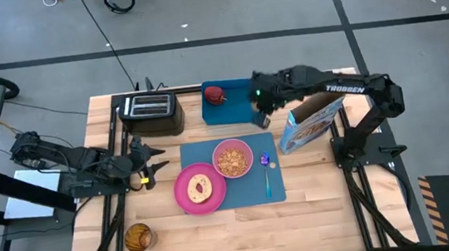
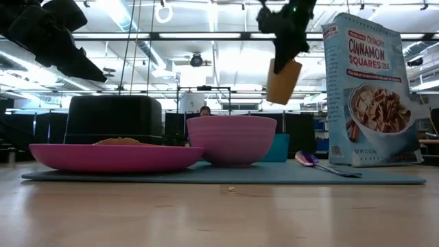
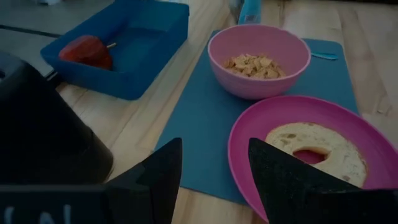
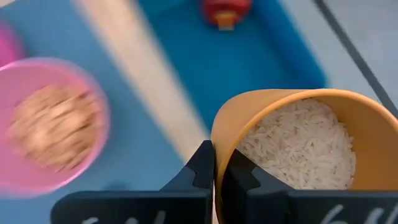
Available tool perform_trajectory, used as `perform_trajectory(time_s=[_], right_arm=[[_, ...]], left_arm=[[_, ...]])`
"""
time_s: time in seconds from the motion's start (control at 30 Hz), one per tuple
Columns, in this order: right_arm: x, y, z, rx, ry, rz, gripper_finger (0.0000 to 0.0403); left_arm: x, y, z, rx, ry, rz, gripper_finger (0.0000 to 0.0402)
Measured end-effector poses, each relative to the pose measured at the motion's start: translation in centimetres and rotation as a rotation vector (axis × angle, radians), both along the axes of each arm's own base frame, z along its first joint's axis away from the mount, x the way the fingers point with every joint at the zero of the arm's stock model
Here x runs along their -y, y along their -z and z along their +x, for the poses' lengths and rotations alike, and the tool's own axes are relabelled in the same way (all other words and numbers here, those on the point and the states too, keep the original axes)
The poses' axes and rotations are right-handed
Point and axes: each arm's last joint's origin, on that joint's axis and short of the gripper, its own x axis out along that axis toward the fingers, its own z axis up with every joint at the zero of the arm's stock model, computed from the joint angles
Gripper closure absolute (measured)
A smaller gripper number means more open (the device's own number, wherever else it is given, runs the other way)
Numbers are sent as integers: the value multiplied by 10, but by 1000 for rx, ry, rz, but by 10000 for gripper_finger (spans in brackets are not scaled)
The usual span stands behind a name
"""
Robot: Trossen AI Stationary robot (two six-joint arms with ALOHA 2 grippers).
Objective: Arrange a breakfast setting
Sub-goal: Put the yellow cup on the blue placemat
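High cam looks straight down on the whole counter and both my arms. Low cam sits at counter height, facing level into the room. Left wrist cam is close over the pink plate; right wrist cam looks down. All four share the pink bowl.

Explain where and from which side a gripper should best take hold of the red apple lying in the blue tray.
Probably from straight above, fingers closing across the red apple at its widest part. It sits low in a corner of the blue tray, whose raised walls block a level approach. Nothing lies over it. The right gripper is occupied with the orange cup; the open left gripper is free.
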Motion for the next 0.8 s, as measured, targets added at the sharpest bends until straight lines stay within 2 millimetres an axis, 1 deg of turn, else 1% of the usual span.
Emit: perform_trajectory(time_s=[0.17,0.27,0.33,0.43,0.53,0.67,0.8], right_arm=[[-40,5,10,-13,-212,30,390],[-58,17,10,-63,-305,53,390],[-65,30,10,-98,-354,50,390],[-70,53,13,-100,-418,59,390],[-71,69,12,-127,-457,35,390],[-69,86,11,-120,-508,47,390],[-69,94,11,-128,-546,53,390]], left_arm=[[3,-9,5,70,80,53,209],[5,-19,9,152,146,91,209],[7,-25,11,204,188,116,209],[9,-32,13,263,242,157,209],[10,-38,14,314,293,176,209],[12,-44,15,378,347,191,209],[15,-49,19,435,406,204,209]])
